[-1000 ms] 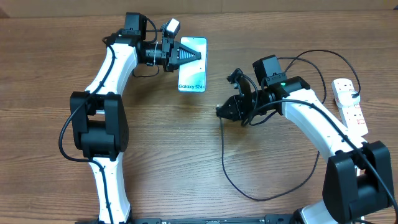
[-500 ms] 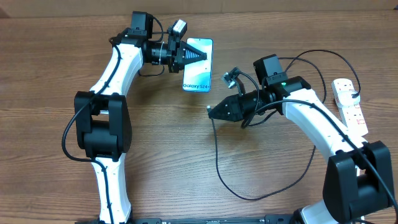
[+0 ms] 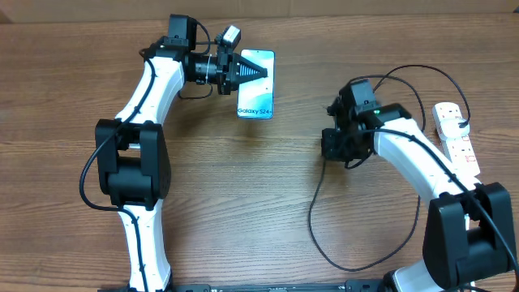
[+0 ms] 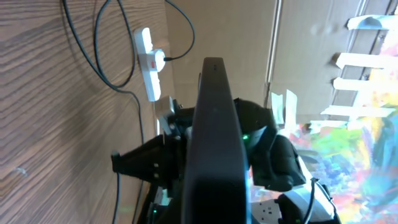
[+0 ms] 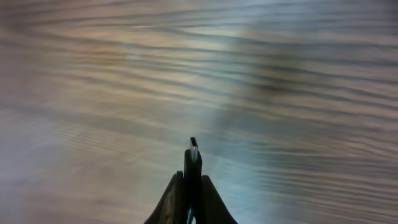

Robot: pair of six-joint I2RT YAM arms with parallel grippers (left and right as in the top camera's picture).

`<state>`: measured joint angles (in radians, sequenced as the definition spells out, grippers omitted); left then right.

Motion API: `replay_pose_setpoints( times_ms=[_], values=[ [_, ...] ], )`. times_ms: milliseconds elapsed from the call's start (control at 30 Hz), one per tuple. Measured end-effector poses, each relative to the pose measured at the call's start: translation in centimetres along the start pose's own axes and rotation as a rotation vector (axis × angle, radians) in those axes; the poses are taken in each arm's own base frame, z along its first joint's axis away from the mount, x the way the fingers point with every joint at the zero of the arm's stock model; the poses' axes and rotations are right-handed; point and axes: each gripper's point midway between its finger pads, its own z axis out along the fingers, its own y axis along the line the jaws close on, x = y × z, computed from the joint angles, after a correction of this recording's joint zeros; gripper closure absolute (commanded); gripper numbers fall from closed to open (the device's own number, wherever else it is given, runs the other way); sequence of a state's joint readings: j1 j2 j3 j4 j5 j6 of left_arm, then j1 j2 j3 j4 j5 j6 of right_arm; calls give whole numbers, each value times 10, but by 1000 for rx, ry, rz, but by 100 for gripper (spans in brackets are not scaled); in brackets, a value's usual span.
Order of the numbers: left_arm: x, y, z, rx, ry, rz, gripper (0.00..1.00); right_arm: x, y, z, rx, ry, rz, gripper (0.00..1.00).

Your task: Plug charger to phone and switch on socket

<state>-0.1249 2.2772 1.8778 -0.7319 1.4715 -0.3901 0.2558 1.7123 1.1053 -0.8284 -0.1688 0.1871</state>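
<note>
The phone [image 3: 256,89] with its lit cyan "Galaxy S24" screen is held off the table at the back centre; my left gripper [image 3: 251,72] is shut on its upper part. In the left wrist view the phone [image 4: 214,143] shows edge-on as a dark slab. My right gripper [image 3: 334,148] points down at the table right of centre, shut on the charger plug tip [image 5: 193,151], which sticks out between the fingers. The thin black charger cable [image 3: 318,231] loops toward the front and back to the socket [image 3: 456,139], a white strip with red switches at the right edge.
The socket also shows in the left wrist view [image 4: 148,61] with black cables around it. The right arm [image 4: 261,149] sits behind the phone in that view. The right wrist view is blurred wood grain.
My right gripper has swung from pointing left toward the phone to pointing down, pulling back to the right with the plug. The cable loop followed. The left gripper and phone barely moved.
</note>
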Motion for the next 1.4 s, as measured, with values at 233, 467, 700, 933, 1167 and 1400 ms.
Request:
replay_pose_setpoints(
  times_ms=[233, 467, 700, 933, 1167, 1400],
  values=[
    [-1, 2, 0, -13, -5, -1, 96, 26, -42, 27, 177, 5, 61, 96],
    [-2, 5, 0, -31, -13, -1, 96, 20, -49, 29, 211, -35, 76, 63],
    [-2, 6, 0, -34, -14, -4, 96, 16, -50, 29, 218, -57, 89, 46],
    [-1, 6, 0, -34, -13, -13, 96, 10, -50, 29, 214, -87, 138, 36],
    [-1, 6, 0, -34, -13, -13, 96, 9, -53, 28, 229, -102, 210, 42],
    [-1, 6, 0, -34, -12, -14, 96, 14, -58, 31, 246, -105, 273, 63]
  ],
)
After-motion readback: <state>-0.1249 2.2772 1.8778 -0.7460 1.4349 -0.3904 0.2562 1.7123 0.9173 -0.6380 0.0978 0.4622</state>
